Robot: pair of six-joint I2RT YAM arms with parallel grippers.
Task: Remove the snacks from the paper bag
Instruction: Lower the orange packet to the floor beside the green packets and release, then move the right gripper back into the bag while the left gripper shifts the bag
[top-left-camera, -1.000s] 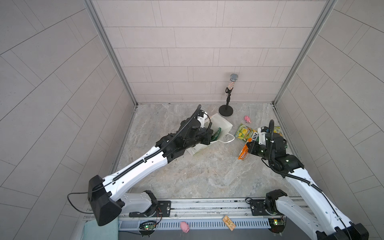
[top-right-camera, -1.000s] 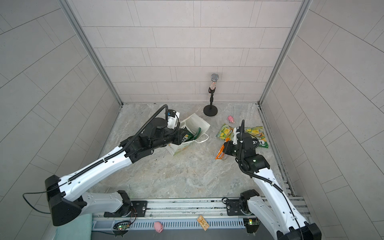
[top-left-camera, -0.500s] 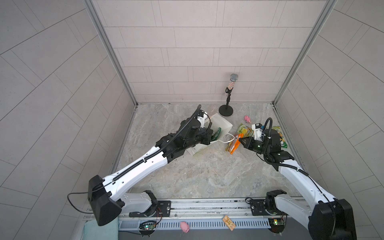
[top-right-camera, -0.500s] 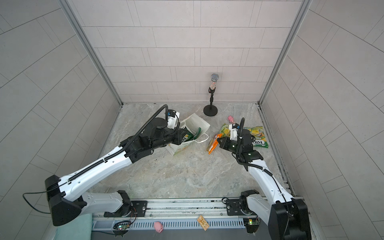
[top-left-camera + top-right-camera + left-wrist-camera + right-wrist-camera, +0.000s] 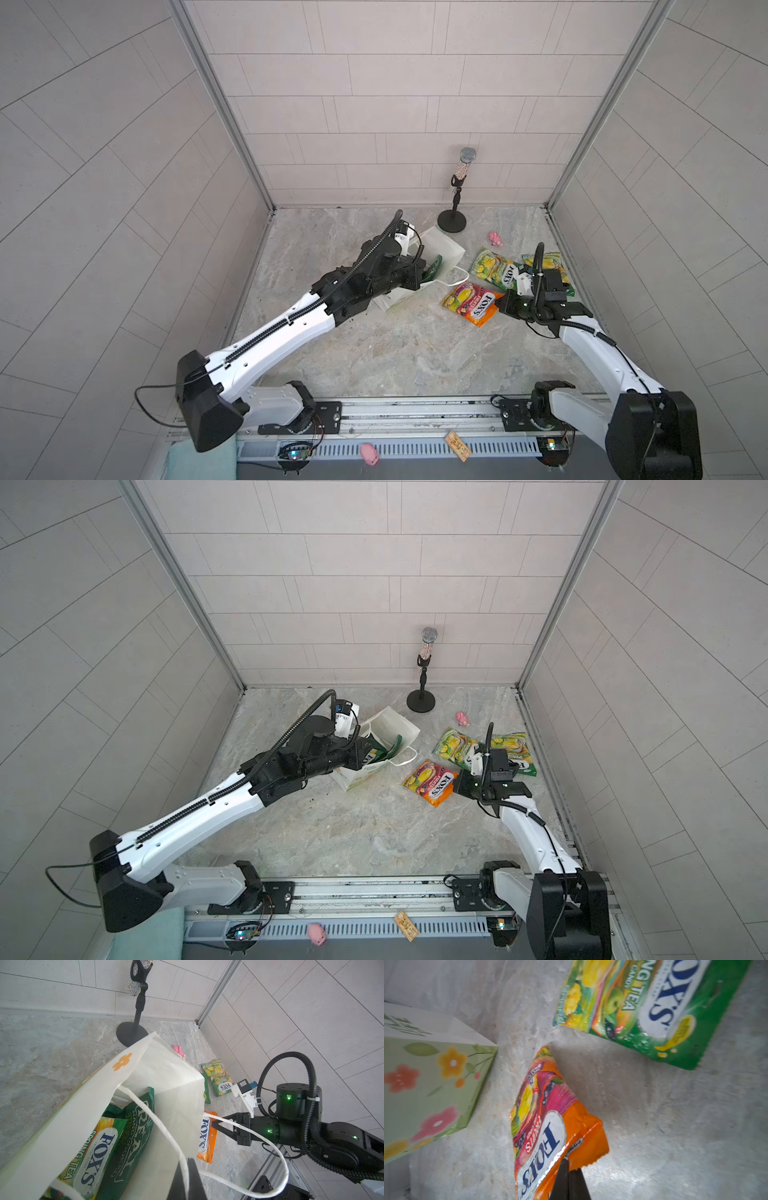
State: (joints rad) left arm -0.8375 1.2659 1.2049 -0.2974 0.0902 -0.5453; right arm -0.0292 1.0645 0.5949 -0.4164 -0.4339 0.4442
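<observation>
We see the left gripper [image 5: 188,1164] pressed together on the rim of the white paper bag [image 5: 442,249]. The bag sits near the middle in both top views, tilted, with its mouth open. Inside it, at the lower left of the left wrist view, are a dark green REAL crisp packet [image 5: 135,1126] and a yellow-green FOX'S Spring Tea packet [image 5: 93,1147]. The right gripper [image 5: 569,1174] pinches one corner of the orange FOX'S packet [image 5: 471,305], down at the marble floor [image 5: 374,353] right of the bag. We cannot tell whether that packet rests flat. Above it in a top view lie a nearer green FOX'S packet [image 5: 494,268] and a farther green FOX'S packet [image 5: 555,262], close to the right wall.
</observation>
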